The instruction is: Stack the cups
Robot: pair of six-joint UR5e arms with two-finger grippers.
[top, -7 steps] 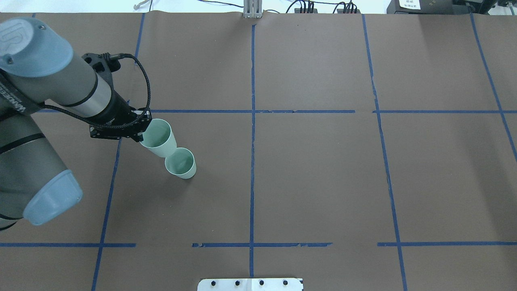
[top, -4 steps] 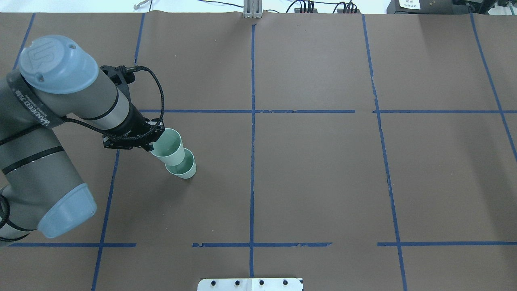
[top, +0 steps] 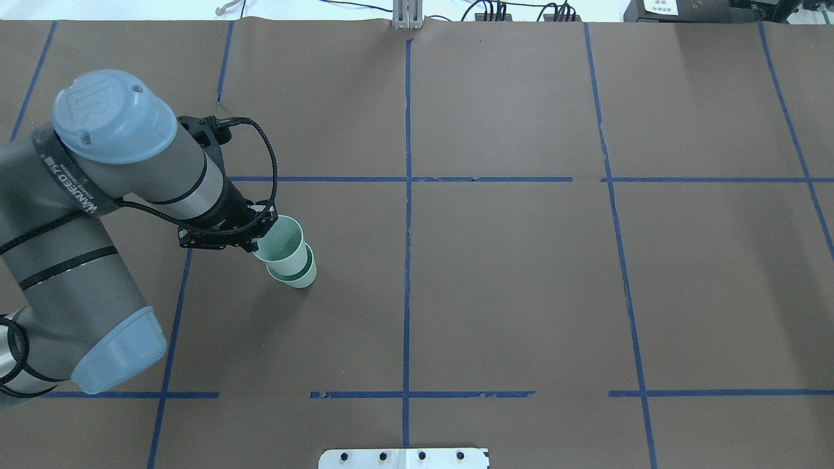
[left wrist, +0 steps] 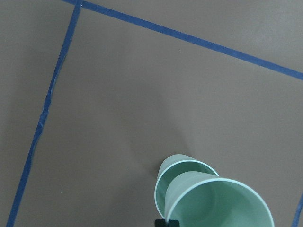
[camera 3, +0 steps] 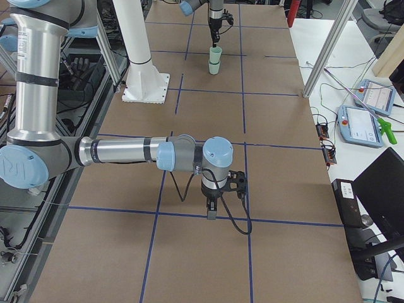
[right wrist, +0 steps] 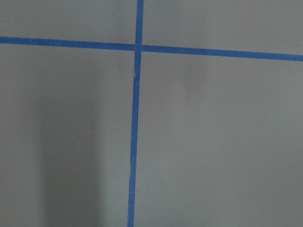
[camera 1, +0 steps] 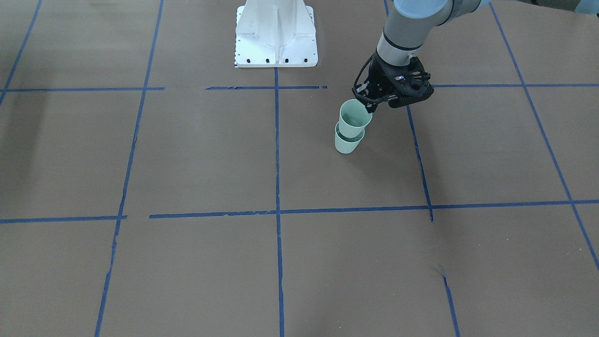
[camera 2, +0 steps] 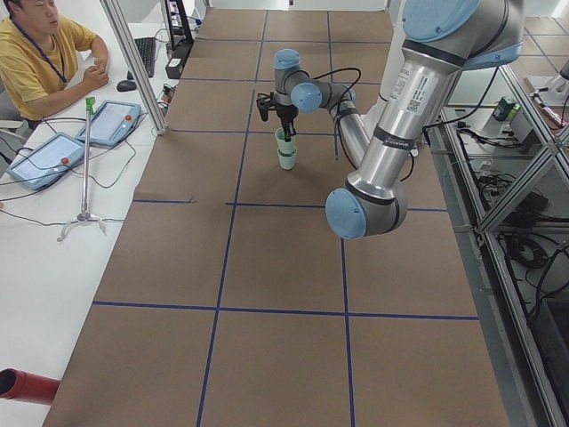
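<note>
The tips of the left gripper [top: 258, 242] are largely hidden behind the rim of the upper cup [top: 284, 242]. In the left wrist view only the dark tips of both fingers are seen, cut off at the bottom edge. The rim is nonetheless seen to be pinched between them. The base of the upper cup is concealed within the mouth of the lower cup [top: 304, 277], which stands on the brown-papered table [top: 508, 273] in the robot's left half. The upper cup is upright, with much of its height above the rim of the lower cup. The right gripper [camera 3: 211, 213] is shown only by the camera at the right end, low over the table and well apart from the cups, so it cannot be told whether it is open or closed. Its wrist view is filled by paper and blue tape lines [right wrist: 135, 142]. The white base plate [camera 1: 276, 37] is cut off at the top of the front-facing view. An operator in yellow [camera 2: 40, 53] and a tablet [camera 2: 111, 120] are seen beside the table.
</note>
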